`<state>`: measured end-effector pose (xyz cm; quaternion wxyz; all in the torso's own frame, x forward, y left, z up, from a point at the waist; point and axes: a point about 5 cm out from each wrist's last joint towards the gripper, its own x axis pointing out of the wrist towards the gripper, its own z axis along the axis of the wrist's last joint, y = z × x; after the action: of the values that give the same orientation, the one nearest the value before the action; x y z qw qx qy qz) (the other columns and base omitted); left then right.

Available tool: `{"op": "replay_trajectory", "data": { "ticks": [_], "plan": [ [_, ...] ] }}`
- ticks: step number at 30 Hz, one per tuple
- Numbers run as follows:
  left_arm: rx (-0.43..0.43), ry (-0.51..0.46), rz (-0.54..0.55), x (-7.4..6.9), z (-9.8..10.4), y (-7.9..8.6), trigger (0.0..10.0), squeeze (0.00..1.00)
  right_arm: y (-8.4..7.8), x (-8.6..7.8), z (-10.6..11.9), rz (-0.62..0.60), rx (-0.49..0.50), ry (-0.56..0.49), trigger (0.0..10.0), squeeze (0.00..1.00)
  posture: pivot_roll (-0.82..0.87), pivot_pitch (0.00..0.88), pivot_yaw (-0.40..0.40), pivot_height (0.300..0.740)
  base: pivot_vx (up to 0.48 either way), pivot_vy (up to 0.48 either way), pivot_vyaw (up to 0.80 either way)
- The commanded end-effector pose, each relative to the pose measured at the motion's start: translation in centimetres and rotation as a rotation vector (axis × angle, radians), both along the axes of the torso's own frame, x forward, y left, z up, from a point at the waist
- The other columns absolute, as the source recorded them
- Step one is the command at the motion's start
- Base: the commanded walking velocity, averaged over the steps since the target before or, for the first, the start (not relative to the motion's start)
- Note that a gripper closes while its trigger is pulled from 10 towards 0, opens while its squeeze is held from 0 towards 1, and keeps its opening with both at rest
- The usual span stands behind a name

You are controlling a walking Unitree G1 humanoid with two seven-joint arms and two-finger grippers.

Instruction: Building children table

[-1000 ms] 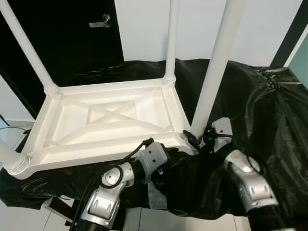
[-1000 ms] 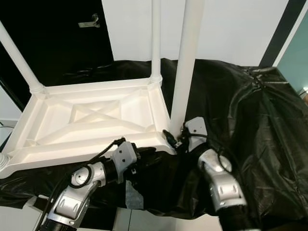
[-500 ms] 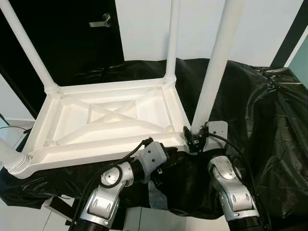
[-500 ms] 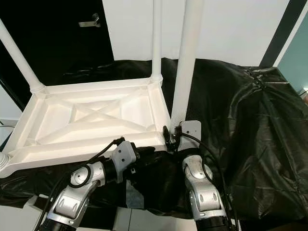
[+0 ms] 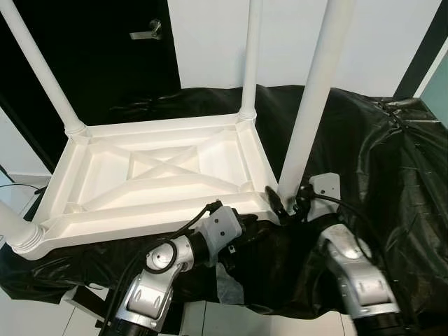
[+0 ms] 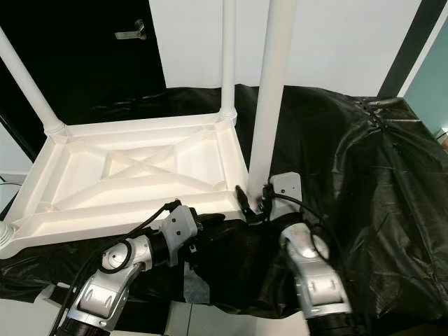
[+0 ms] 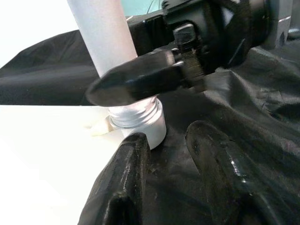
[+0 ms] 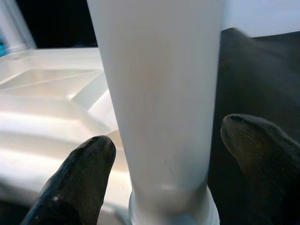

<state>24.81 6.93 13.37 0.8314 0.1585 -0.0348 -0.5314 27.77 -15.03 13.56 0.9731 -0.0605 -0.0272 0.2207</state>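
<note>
The white children's table (image 5: 161, 175) lies upside down on a black-covered surface, with its legs pointing up. My right gripper (image 5: 287, 203) is at the foot of the near right leg (image 5: 311, 105), one black finger on each side of it. In the right wrist view the fingertips (image 8: 93, 154) flank the leg (image 8: 159, 93) with thin gaps, so the gripper is open. My left gripper (image 7: 168, 138) is just above and in front of the table's near edge, open and holding nothing. Its fingers point at the leg's threaded foot (image 7: 138, 119).
Black sheeting (image 5: 371, 147) covers the surface and hangs in folds to the right. Other legs rise at the far left corner (image 5: 42, 70), the far right corner (image 5: 250, 56) and the near left corner (image 5: 14, 234). A dark door (image 5: 105, 49) stands behind.
My right forearm swung left around the leg's foot half a second ago and is now back out to the right. The gripper stayed at the leg. The left arm held still.
</note>
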Motion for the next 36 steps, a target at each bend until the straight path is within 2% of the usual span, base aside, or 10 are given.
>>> {"op": "replay_trajectory", "data": {
  "ticks": [1,18,19,21,24,29,30,34,35,36],
  "plan": [
    [-0.018,-0.019,0.096,0.5,0.1,0.3,10.0,0.0,-0.4,0.1,-0.1,0.053,0.02,0.012,10.0,0.0,0.03,0.0,-0.009,0.74,0.0,0.0,0.0],
    [-0.014,-0.039,0.101,1.1,0.5,0.6,10.0,0.0,-1.9,4.1,0.3,0.444,-0.192,0.096,10.0,0.0,0.04,0.0,0.002,0.74,0.0,0.0,0.0],
    [-0.013,-0.039,0.102,1.1,0.5,0.6,10.0,0.0,-1.7,4.3,0.3,0.456,-0.202,0.095,5.0,0.0,0.04,0.0,0.002,0.74,0.0,0.0,0.0],
    [-0.012,-0.04,0.102,1.1,0.5,0.6,10.0,0.0,-1.6,4.5,0.3,0.466,-0.209,0.095,5.0,0.0,0.04,0.0,0.002,0.74,0.0,0.0,0.0],
    [-0.012,-0.042,0.108,1.1,0.6,0.7,10.0,0.0,-1.4,4.9,0.3,0.494,-0.229,0.09,0.0,0.0,0.06,0.0,-0.007,0.74,0.0,0.0,0.0],
    [-0.013,-0.041,0.114,1.0,0.5,0.7,10.0,0.0,-1.7,5.0,-0.1,0.503,-0.214,0.102,0.0,0.0,0.06,0.0,-0.01,0.74,0.0,0.0,0.0],
    [-0.013,-0.039,0.113,0.9,0.5,0.7,10.0,0.0,-2.1,4.9,-0.3,0.479,-0.19,0.112,4.1,0.0,0.06,0.0,-0.011,0.74,0.0,0.0,0.0],
    [-0.013,-0.037,0.112,0.8,0.4,0.7,10.0,0.0,-2.3,4.8,-0.5,0.464,-0.174,0.12,4.1,0.0,0.06,0.0,-0.01,0.74,0.0,0.0,0.0],
    [-0.014,-0.037,0.108,0.7,0.4,0.6,10.0,0.0,-2.4,4.6,-0.6,0.45,-0.161,0.109,10.0,0.0,0.05,0.0,-0.01,0.74,0.0,0.0,0.0],
    [-0.014,-0.037,0.108,0.7,0.4,0.6,10.0,0.0,-2.4,4.6,-0.6,0.45,-0.161,0.109,10.0,0.0,0.05,0.0,-0.01,0.74,0.0,0.0,0.0]
  ]
}}
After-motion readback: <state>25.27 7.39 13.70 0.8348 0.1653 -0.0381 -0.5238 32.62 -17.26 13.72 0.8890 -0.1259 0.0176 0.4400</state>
